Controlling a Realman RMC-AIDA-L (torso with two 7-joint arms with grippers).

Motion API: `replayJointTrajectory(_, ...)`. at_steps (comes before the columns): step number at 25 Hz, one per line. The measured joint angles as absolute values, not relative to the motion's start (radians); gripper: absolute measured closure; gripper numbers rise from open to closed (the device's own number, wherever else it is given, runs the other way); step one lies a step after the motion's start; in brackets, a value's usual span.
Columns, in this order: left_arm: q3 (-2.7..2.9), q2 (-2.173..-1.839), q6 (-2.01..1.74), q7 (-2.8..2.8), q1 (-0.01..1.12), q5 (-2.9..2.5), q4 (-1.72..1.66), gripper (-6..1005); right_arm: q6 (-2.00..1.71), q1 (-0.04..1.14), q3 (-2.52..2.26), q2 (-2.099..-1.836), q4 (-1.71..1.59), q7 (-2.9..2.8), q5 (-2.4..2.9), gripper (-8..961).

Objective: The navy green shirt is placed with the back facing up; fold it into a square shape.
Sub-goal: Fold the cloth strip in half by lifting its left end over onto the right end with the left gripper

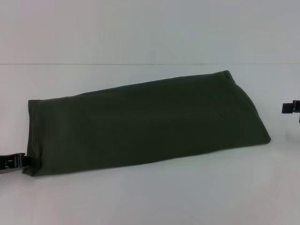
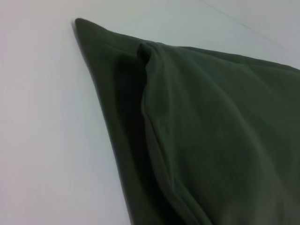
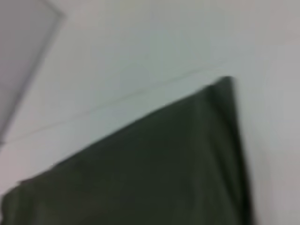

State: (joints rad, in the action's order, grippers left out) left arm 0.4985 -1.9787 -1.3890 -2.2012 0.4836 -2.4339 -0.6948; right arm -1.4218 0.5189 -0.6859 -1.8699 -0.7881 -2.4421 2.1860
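the navy green shirt [image 1: 145,124] lies across the middle of the head view as a long, narrow band, its wider short end at the lower left of the frame and its other end running toward the upper right, resting flat on the white counter [image 1: 150,201]. from how it lies i judge the lengthwise folds are already made, sleeves and sides tucked in, and what is left is to bring one short end over onto the other so the band becomes a square. my left end effector [image 1: 13,162] sits at the lower left edge of the head frame, at the shirt's near left corner, and it is clenched, with the cloth between its parts. my right end effector [image 1: 291,107] shows only as a dark sliver at the right edge of the frame, apart from the shirt's right end, and i cannot tell its state. in the left wrist view the shirt [image 2: 211,131] fills the right and lower part of the frame, with a layered folded edge and a pointed corner at the upper left. the next move, as i judge it, calls for pinching all layers at both corners of one short end together, lifting evenly and laying it over without dragging the stack. i see no brand, label or writing anywhere on the fabric or counter.
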Motion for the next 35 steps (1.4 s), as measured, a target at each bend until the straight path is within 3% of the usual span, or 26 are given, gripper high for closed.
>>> replayJointTrajectory(14,0.498,-1.974,-1.393,-2.200,0.486,-2.434,-0.695,977,-1.282,0.764,-0.731,-1.914,-0.680,-2.556,2.581,74)
replayJointTrajectory(25,0.499,-1.975,-1.396,-2.200,0.489,-2.434,-0.695,976,-1.220,0.778,-0.777,-1.964,-0.646,-2.546,2.603,83)
replayJointTrajectory(35,0.499,-1.978,-1.396,-2.200,0.492,-2.434,-0.695,976,-1.190,0.777,-0.801,-1.976,-0.634,-2.544,2.604,91)
